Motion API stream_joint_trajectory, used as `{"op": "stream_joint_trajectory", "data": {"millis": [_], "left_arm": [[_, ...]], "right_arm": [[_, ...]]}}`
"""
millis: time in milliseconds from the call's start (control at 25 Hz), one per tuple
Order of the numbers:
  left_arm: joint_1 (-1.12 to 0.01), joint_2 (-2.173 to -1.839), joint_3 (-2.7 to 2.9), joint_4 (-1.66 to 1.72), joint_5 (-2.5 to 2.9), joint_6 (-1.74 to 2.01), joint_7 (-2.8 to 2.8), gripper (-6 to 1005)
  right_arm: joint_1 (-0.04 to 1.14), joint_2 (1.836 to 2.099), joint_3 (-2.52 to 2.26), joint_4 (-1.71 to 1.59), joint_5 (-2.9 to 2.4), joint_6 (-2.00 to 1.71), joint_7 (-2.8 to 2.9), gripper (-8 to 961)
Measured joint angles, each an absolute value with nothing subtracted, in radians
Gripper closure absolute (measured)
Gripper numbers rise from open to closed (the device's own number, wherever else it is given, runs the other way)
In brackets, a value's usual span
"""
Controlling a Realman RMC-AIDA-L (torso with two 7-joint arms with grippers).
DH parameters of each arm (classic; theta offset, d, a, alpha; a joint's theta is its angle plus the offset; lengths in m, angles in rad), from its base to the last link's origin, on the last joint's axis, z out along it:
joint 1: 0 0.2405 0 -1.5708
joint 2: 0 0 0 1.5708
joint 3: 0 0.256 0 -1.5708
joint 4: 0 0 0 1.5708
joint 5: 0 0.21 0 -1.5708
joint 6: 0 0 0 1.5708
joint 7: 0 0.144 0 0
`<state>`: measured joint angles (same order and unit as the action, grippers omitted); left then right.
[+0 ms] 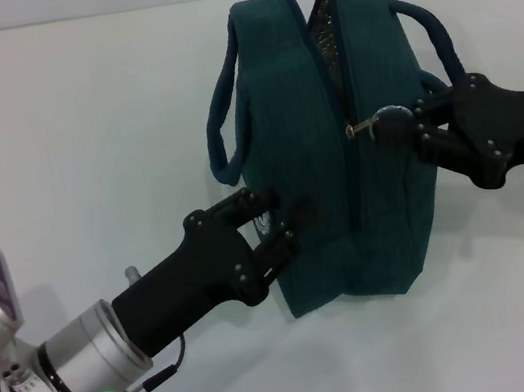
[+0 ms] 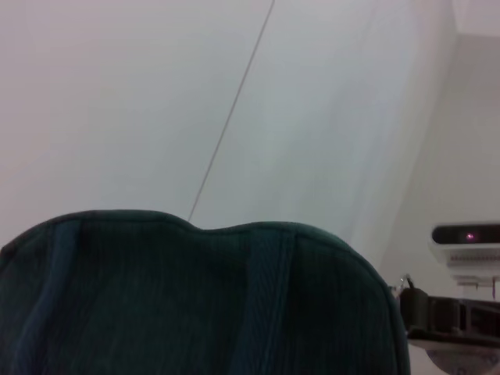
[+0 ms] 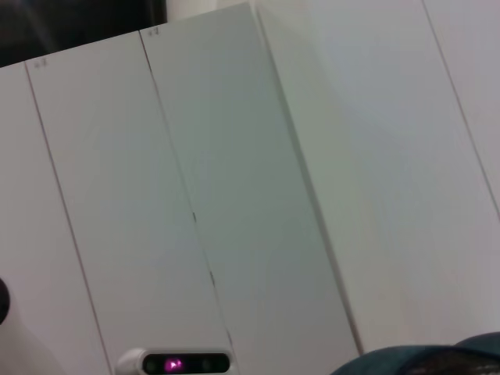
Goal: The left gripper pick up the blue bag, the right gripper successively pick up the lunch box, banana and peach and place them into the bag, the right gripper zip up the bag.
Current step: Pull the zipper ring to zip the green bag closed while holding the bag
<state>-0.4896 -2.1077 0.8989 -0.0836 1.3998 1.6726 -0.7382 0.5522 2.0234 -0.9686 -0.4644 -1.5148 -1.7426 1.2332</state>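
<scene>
Blue bag (image 1: 329, 174) upright on worktop (image 1: 79, 137). Left claw (image 1: 282, 223) closing on bag's side; right claw (image 1: 386, 123) closed on zipper pull (image 1: 364, 126). Drag straight along zipper, left bracing fabric taut.

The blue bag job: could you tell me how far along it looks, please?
Packing looks done: no lunch box, banana or peach shows outside the blue bag. The left gripper is closing on its side; the right gripper is at the zipper pull. The far stretch remains open.
</scene>
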Motion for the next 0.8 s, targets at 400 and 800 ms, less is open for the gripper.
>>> {"op": "stream_joint_trajectory", "data": {"millis": [400,800], "left_arm": [[-0.496,-2.108,0.900,-0.105,1.407,1.639,-0.689,785],[-0.496,-2.108,0.901,-0.116,1.427,1.617,-0.662,923]], "right_arm": [[0.562,2.025,-0.972,-0.442,-1.458,-1.707,1.233,942],[0.577,2.025,-0.969,-0.417,-1.423,-1.655,1.232,943]]}}
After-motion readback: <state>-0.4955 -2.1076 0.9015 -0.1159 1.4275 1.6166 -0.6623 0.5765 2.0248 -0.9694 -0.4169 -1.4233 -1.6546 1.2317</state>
